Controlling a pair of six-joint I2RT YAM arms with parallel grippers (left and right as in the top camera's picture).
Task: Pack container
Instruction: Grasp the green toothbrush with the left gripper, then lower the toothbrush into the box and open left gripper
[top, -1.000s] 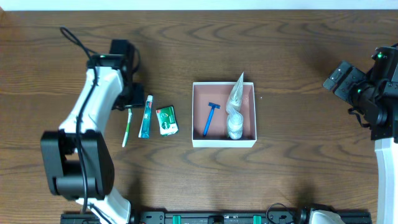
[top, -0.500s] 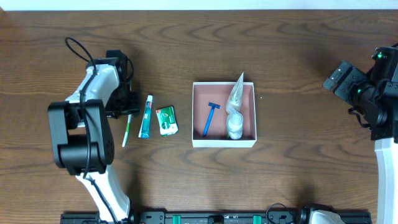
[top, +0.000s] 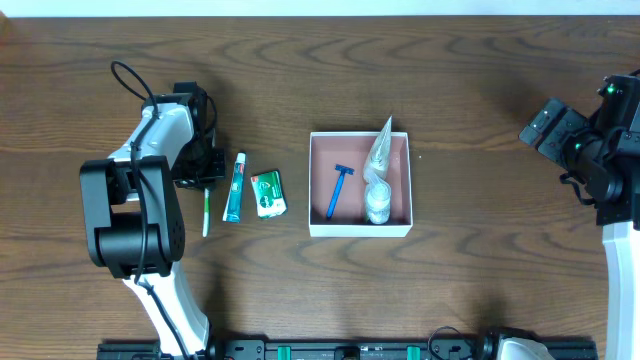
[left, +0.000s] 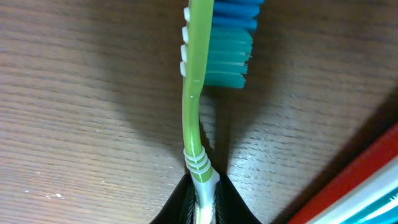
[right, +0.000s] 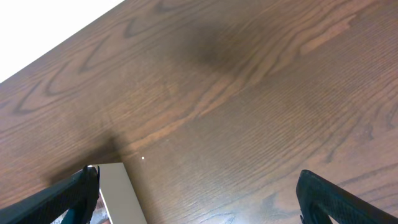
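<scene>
The container (top: 360, 229) is a square white-walled box with a pink inside, at mid-table. In it lie a blue razor (top: 340, 190) and a clear plastic bag (top: 378, 175) of small items. Left of it rest a green soap box (top: 268, 193), a toothpaste tube (top: 235, 187) and a green toothbrush (top: 206, 210). My left gripper (top: 205, 182) is down at the toothbrush's top end. In the left wrist view the gripper (left: 203, 190) is shut on the toothbrush (left: 194, 93) handle, blue bristles pointing right. My right gripper (right: 202, 199) hangs open at the table's right, above bare wood.
The red and white toothpaste tube (left: 373, 180) lies close beside the held toothbrush. A corner of the container's wall (right: 121, 193) shows by my right gripper's left finger. The right arm (top: 590, 150) stands at the table's right edge.
My left gripper has come down and shut on the toothbrush handle. The toothbrush has turned from a slight tilt to nearly straight. The right arm has not moved.
</scene>
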